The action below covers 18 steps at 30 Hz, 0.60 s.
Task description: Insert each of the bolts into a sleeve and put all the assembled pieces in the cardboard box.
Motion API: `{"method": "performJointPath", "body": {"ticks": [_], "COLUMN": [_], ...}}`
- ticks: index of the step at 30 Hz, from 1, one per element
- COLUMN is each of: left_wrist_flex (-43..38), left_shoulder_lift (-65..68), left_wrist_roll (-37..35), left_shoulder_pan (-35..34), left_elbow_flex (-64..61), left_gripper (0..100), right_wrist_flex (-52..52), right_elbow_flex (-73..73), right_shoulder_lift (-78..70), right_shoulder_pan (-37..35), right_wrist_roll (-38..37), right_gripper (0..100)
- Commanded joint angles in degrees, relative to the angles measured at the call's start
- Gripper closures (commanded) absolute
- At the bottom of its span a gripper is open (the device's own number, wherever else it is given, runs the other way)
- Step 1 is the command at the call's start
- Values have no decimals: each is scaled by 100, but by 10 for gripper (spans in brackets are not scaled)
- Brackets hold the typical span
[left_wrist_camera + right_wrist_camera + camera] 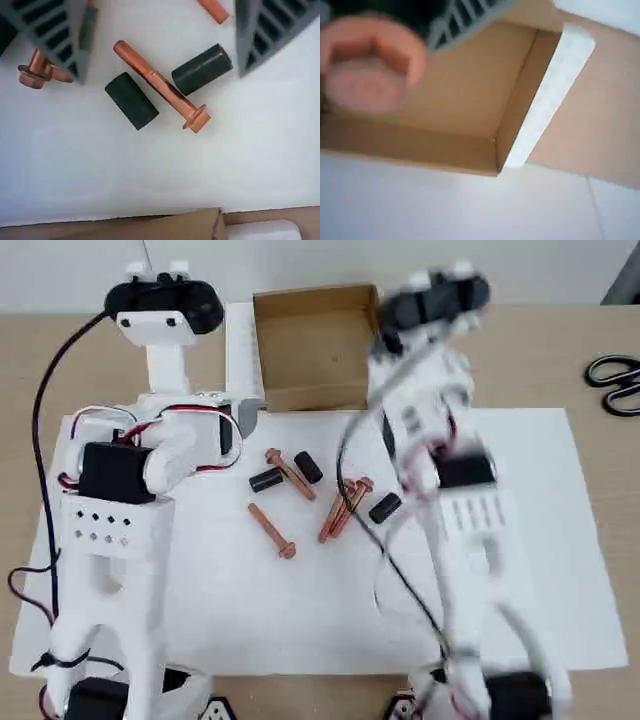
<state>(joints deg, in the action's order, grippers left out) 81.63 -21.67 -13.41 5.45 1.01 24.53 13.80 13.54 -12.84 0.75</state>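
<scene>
Right hand (392,332): at the right wall of the cardboard box (315,345), clenched on a held bolt (365,75). The copper head of that bolt hangs over the box floor. Something dark sits behind the head, too blurred to name.

Left hand (160,70): released, with its grey fingers (55,35) spread wide. It hangs just off the box's near wall, on the arm-base side, over the white sheet (330,610).

Long bolt (160,87): flat on the sheet beneath the left hand, near the box's front wall.

First sleeve (132,100): black, lying close beside the long bolt's shank.

Second sleeve (202,68): black, close on the shank's other side.

Third sleeve (385,508): farther from the box than the other two, below its right corner.

Paired bolts (345,508): two lying together, just beside the third sleeve.

Single bolt (272,530): the loose piece farthest from the box, alone on the sheet.

Scissors (615,380): on the bare surface (560,350), well to the right of the box.
</scene>
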Motion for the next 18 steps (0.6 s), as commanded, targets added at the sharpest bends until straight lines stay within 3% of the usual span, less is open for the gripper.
{"method": "performJointPath", "body": {"ticks": [1,10,18], "left_wrist_flex": [-202,-167,-167], "left_shoulder_lift": [-193,-193,-193], "left_wrist_roll": [35,26,26], "left_shoulder_pan": [-202,-229,-220], "left_elbow_flex": [40,40,31], "left_gripper": [811,813,813], "right_wrist_flex": [-136,426,760], "right_elbow_flex": [-3385,-8624,-10664], "right_shoulder_lift": [-3011,-7802,-9675], "right_shoulder_pan": [31,-13,-13], "right_wrist_roll": [-70,-70,-44], "right_gripper": [995,995,991]}}
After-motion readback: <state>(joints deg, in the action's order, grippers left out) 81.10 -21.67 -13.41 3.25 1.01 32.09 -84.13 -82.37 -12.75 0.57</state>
